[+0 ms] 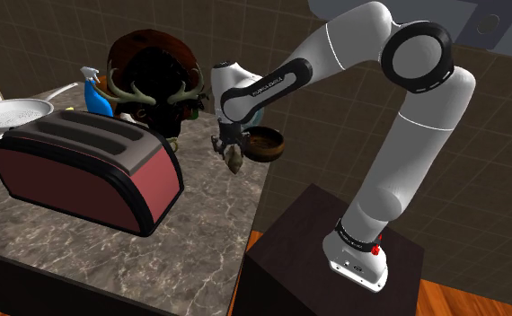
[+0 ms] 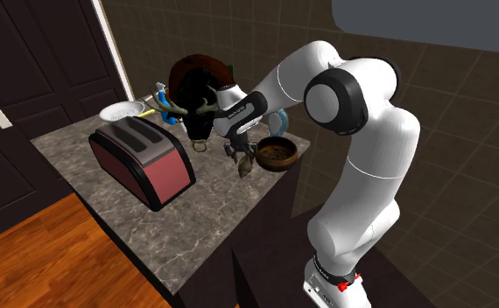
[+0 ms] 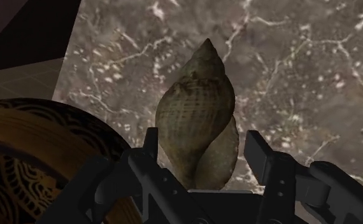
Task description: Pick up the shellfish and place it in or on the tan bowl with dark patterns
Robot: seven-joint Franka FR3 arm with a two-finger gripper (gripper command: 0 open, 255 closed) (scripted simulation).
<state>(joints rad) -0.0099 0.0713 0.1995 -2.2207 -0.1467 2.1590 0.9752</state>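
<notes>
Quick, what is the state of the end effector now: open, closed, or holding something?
The end effector is open around the shell, not yet holding it, beside the patterned bowl.

White arm (image 1: 422,153) rising from its base at four o'clock in the shoulder view, elbow bending at one o'clock, forearm reaching toward nine o'clock, black gripper (image 1: 230,153) pointing toward six, open over a shell (image 3: 196,108).

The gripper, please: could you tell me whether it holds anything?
The gripper holds nothing yet, its open fingers on both sides of the shell, spire pointing away.
</notes>
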